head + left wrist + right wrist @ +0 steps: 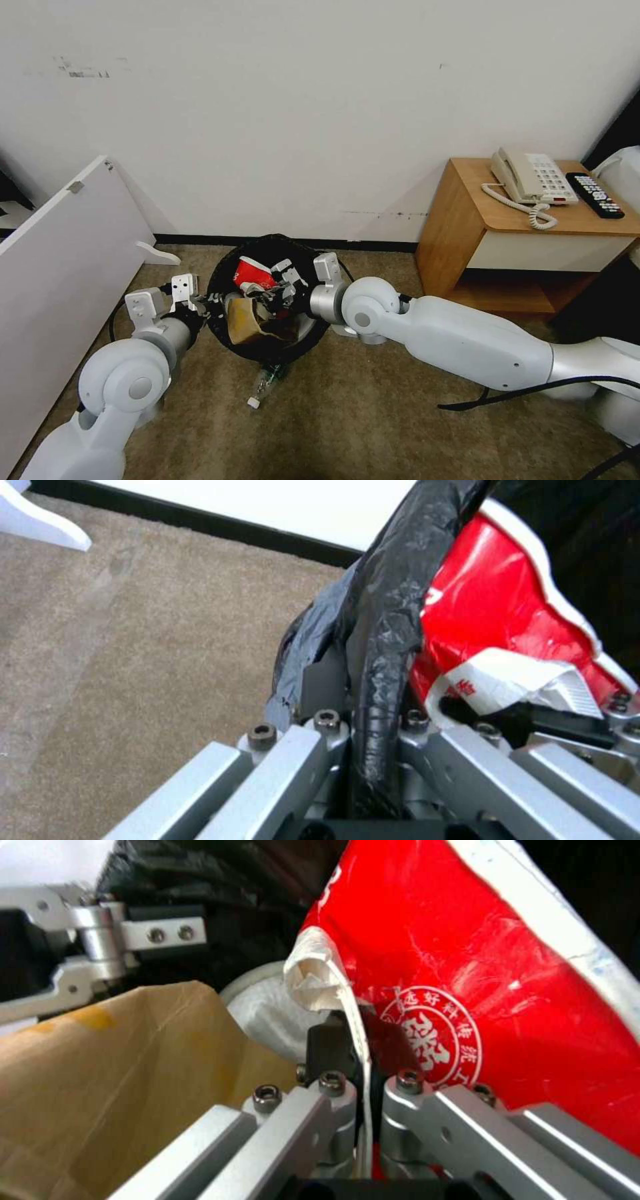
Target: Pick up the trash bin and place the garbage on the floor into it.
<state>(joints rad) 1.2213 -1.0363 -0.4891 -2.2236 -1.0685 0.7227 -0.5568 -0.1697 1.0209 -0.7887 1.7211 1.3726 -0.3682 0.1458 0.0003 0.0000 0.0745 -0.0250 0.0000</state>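
Left gripper (373,730), clamped on the bag-lined rim of the trash bin (220,267) held above the floor (373,427); right gripper (363,1060) inside, pinching a thin, light, crushable red wrapper (480,965) by its edge; one bottle (263,387) beneath, likely slippery

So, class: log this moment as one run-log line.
left gripper: shut on trash bin rim | right gripper: shut on red wrapper, inside bin | bottle: on carpet

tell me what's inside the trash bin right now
Inside the trash bin: a red-and-white wrapper pinched by the right gripper, a brown paper bag and something white behind it. The left gripper clamps the rim. Anything deeper is covered.
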